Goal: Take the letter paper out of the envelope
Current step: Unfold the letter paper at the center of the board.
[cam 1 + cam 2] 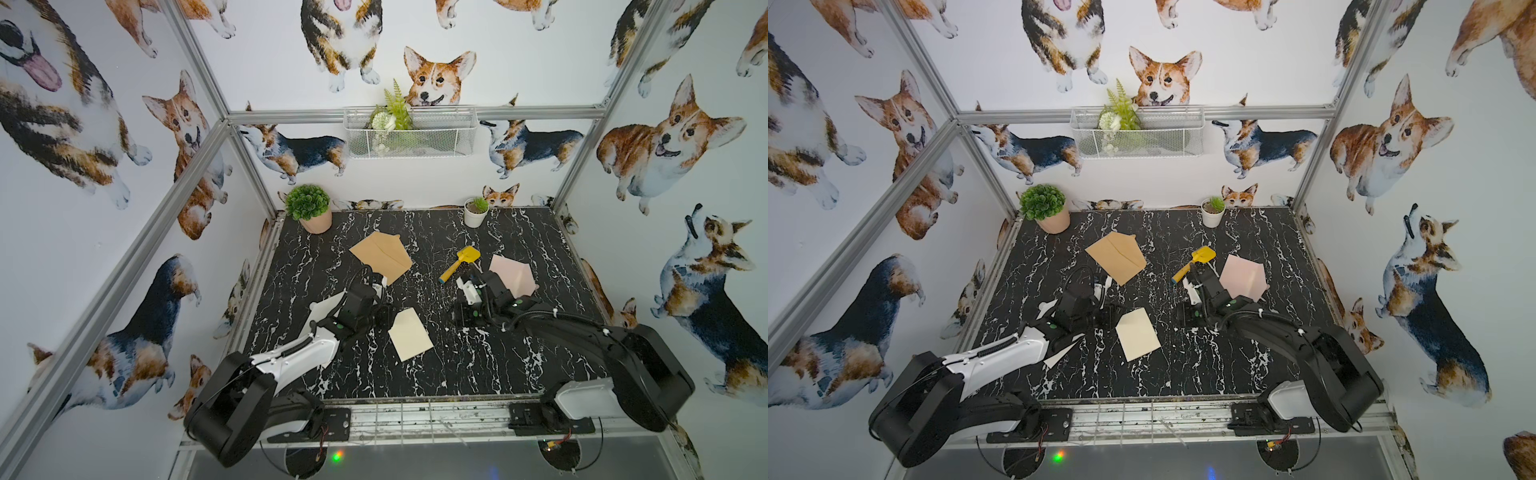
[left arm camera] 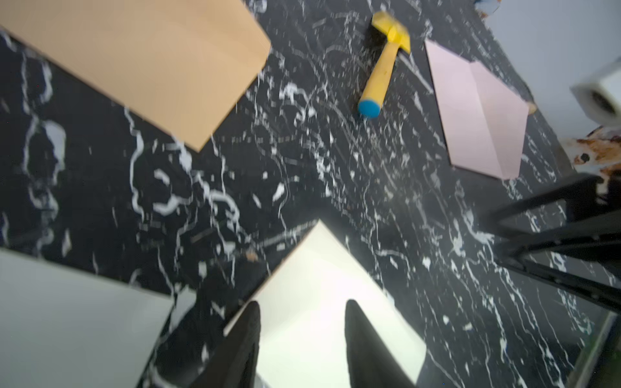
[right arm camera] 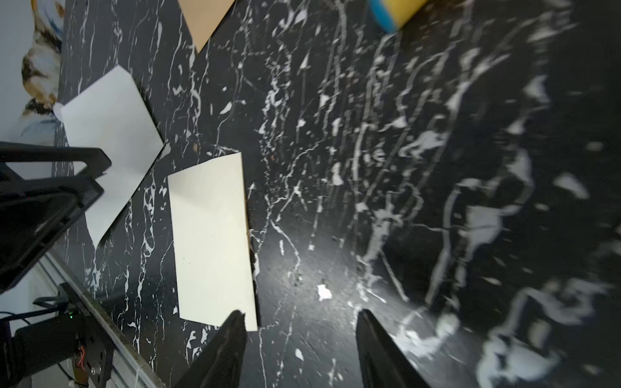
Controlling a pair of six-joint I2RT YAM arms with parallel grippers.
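Observation:
The cream letter paper [image 1: 410, 334] [image 1: 1138, 334] lies flat on the black marble table, outside any envelope. A white envelope [image 1: 326, 305] [image 3: 111, 134] lies to its left, mostly hidden under my left arm. My left gripper [image 2: 302, 305] [image 1: 383, 316] hovers over the paper's left edge with its jaws apart and the sheet [image 2: 302, 268] showing between them, not pinched. My right gripper [image 3: 300, 314] [image 1: 461, 319] is open to the right of the paper [image 3: 211, 242], with only bare table between its fingers; one fingertip is near the sheet's corner.
A brown envelope [image 1: 380, 255] lies behind the paper and a pink envelope [image 1: 513, 272] at the right. A yellow toy tool with a blue end [image 1: 459, 264] lies between them. Two potted plants [image 1: 309, 208] [image 1: 476, 211] stand at the back edge. A wire basket [image 1: 409, 133] hangs on the wall.

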